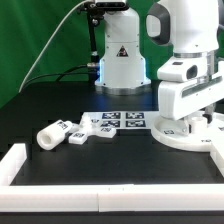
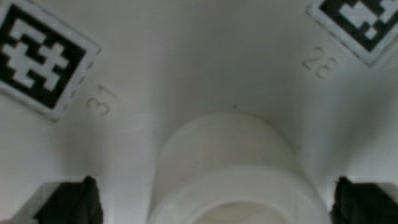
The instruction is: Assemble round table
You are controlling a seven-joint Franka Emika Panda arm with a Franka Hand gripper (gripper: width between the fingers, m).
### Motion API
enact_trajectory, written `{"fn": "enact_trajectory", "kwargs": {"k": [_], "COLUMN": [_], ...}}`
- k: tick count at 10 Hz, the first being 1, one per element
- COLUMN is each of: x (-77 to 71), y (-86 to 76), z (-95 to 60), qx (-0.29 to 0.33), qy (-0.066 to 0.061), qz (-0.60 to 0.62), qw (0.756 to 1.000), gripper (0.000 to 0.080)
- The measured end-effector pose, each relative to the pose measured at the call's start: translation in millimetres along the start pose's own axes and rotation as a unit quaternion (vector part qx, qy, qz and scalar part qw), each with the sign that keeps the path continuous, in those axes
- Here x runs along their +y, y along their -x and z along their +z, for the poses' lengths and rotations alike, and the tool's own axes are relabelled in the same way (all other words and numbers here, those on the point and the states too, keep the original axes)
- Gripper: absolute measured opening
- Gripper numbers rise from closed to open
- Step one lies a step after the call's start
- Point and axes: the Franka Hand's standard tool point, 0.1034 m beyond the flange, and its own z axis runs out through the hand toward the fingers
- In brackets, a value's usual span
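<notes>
- As we read the scene from the front edge, the short leg (image 1: pixel 52 134) lay on its side near the front-left corner, with the cross-shaped base (image 1: pixel 88 129) just beside it.
- Toward the right edge, the round disc (image 1: pixel 183 138) sat flat on the table (image 1: pixel 60 100). We judged it light, stiff, smooth plastic, probably slippery, and best pinched at its rim or raised central hub (image 2: pixel 222 165).
- Over it the arm stood nearly vertical, wrist pointing straight down, with the gripper (image 1: pixel 190 122) low above the disc.
- Its fingers (image 2: pixel 71 200) were spread wide, straddling the hub without touching it and holding nothing.
- Farther back, mid-table, lay the marker board (image 1: pixel 115 121).
</notes>
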Motion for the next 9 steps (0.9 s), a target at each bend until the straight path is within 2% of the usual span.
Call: {"fn": "enact_trajectory", "kwargs": {"k": [1,2,3,4,6,7,9], "x": [0.5,0.4,0.4,0.4,2.2,16.4,48.6], "y": [-0.9,-0.7,-0.7,-0.8,0.3,6.7,9.5], "z": [-0.6,-0.4,-0.3,-0.4,-1.0,-10.9,-41.4], "qx": [0.001,0.001,0.001,0.001,-0.002,-0.016,-0.032], "qy": [0.001,0.0,0.0,0.0,0.0,0.001,0.006], "qz": [0.0,0.0,0.0,0.0,-0.008,-0.04,-0.071], "qw": [1.0,1.0,1.0,1.0,1.0,0.999,0.997], "gripper": [0.0649,0.0516,0.0516,0.0403,0.0403,0.0403,0.0403]}}
